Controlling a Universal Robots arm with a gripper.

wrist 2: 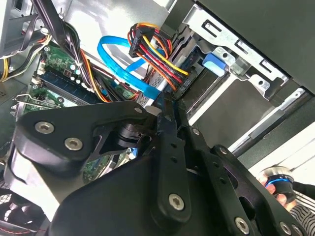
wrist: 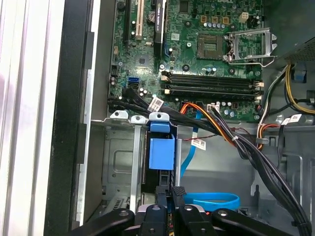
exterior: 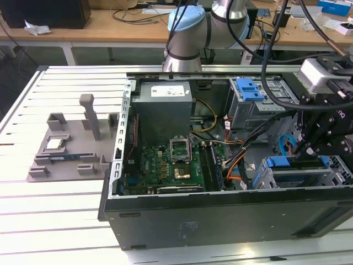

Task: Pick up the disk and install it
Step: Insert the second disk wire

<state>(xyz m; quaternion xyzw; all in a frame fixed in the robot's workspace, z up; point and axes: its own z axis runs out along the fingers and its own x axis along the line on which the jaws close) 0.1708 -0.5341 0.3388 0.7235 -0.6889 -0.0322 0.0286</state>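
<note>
The disk (exterior: 279, 163) sits edge-up in the lower drive bay of the open computer case (exterior: 220, 212), at the exterior view's right. Its blue bracket (wrist: 161, 151) shows in the bay slot, and its blue tab (wrist 2: 215, 61) shows between the bay's metal rails. My black gripper (exterior: 303, 150) hangs just above the bay, near the disk's end. The fingers (wrist: 163, 195) are pressed together, and I see nothing between them. In the second wrist view the gripper (wrist 2: 166, 104) points toward the bay, beside a blue flat cable (wrist 2: 120, 64).
Bundled power cables (wrist: 231, 135) and a blue cable loop (wrist: 214, 200) lie close to the bay. A second bay with a blue bracket (exterior: 248, 88) stands behind. A grey fixture (exterior: 71, 160) holds a small chip (exterior: 54, 144) and a memory stick (exterior: 66, 157). A hand (wrist 2: 280, 194) is outside the case.
</note>
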